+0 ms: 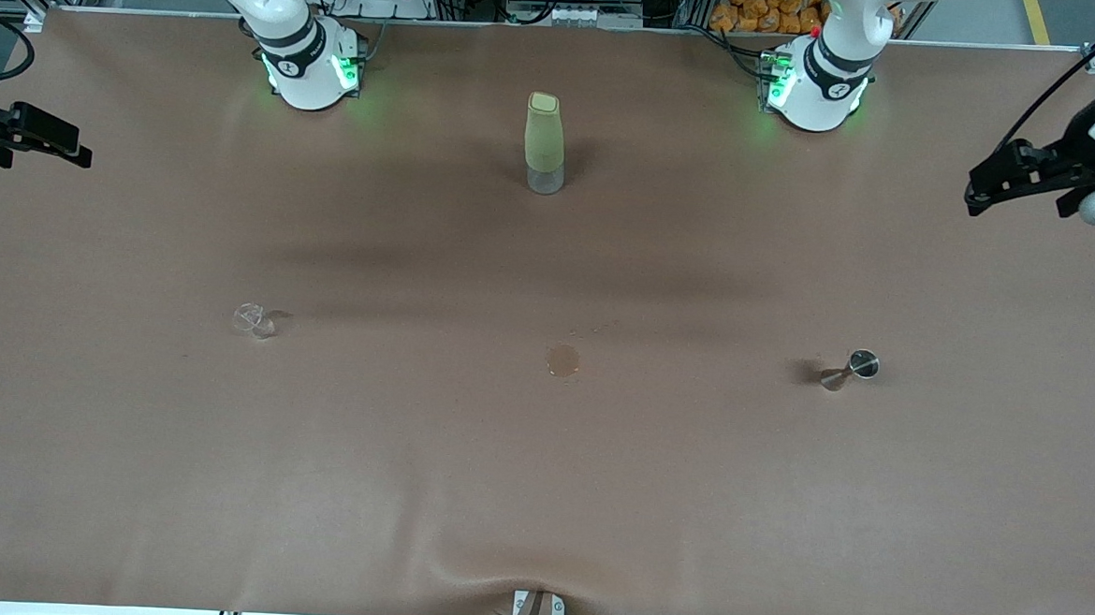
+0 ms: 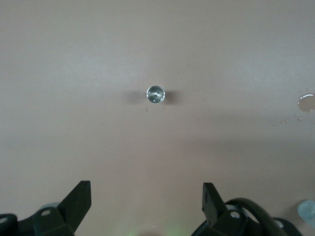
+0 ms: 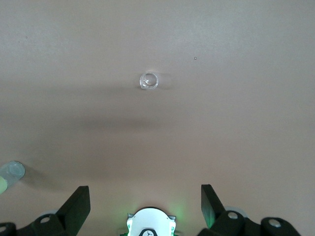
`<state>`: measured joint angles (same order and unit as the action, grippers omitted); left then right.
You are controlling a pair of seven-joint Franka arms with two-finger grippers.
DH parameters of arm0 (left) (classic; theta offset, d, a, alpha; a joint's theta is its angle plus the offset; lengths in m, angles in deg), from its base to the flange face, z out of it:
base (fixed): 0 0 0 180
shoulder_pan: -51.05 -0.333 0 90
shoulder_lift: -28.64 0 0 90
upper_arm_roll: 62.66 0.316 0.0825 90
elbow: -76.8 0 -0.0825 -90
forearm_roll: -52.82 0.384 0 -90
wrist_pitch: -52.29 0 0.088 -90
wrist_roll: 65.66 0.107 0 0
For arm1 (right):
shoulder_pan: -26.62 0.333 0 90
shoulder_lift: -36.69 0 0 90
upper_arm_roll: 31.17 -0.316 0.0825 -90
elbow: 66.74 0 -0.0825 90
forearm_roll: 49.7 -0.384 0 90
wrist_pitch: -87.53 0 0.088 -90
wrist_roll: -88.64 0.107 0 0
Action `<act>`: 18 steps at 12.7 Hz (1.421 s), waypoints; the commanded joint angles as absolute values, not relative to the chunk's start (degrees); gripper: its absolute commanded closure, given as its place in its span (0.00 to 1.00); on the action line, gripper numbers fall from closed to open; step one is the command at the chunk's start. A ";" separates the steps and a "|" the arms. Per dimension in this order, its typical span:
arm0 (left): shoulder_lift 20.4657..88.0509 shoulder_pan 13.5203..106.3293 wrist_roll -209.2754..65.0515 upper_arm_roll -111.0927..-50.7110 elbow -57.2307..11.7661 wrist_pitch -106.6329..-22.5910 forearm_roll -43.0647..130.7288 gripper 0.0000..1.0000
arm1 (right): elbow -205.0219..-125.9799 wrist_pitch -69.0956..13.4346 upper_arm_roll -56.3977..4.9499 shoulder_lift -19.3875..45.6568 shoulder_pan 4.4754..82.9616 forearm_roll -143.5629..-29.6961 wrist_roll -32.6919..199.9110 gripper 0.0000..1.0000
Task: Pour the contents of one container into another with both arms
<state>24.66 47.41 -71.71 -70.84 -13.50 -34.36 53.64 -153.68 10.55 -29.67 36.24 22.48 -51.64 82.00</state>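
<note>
Clear glass [image 1: 254, 320], metal jigger [image 1: 850, 369], green-sleeved bottle [image 1: 545, 144], upright, apart

Front view: we look down from high up, across the brown table [image 1: 538, 494], facing the two robot bases.
Left wrist view: we look straight down from high, seeing the metal cup [image 2: 155, 94].
Right wrist view: we look straight down from high, seeing the clear glass [image 3: 148, 80].
Shared: the front view shows both cups too.

Clear glass [image 1: 254, 320], steel jigger [image 1: 850, 369], upright, apart
</note>
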 commanded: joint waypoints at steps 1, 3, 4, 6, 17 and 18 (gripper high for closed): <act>24.51 48.41 -70.77 -69.34 -13.63 -34.90 53.35 0.00 | -153.67 10.36 -29.77 36.42 22.58 -50.40 83.02 0.00; 23.98 48.41 -70.41 -69.34 -13.81 -34.90 52.82 0.00 | -153.75 10.45 -29.59 36.42 22.66 -50.40 83.02 0.00; 23.72 48.41 -70.32 -69.34 -13.90 -34.81 52.82 0.00 | -153.75 10.45 -29.50 36.42 22.75 -50.40 82.93 0.00; 23.45 48.50 -70.66 -68.99 -13.90 -34.29 52.74 0.00 | -153.76 10.45 -28.89 36.42 23.19 -50.40 82.93 0.00; 24.42 48.06 -73.75 -68.99 -12.76 -37.27 51.33 0.00 | -153.84 10.36 -30.29 36.34 20.99 -50.84 82.75 0.00; 24.33 47.98 -73.83 -68.99 -12.76 -37.19 51.33 0.00 | -153.93 10.36 -30.21 36.34 21.00 -50.84 82.75 0.00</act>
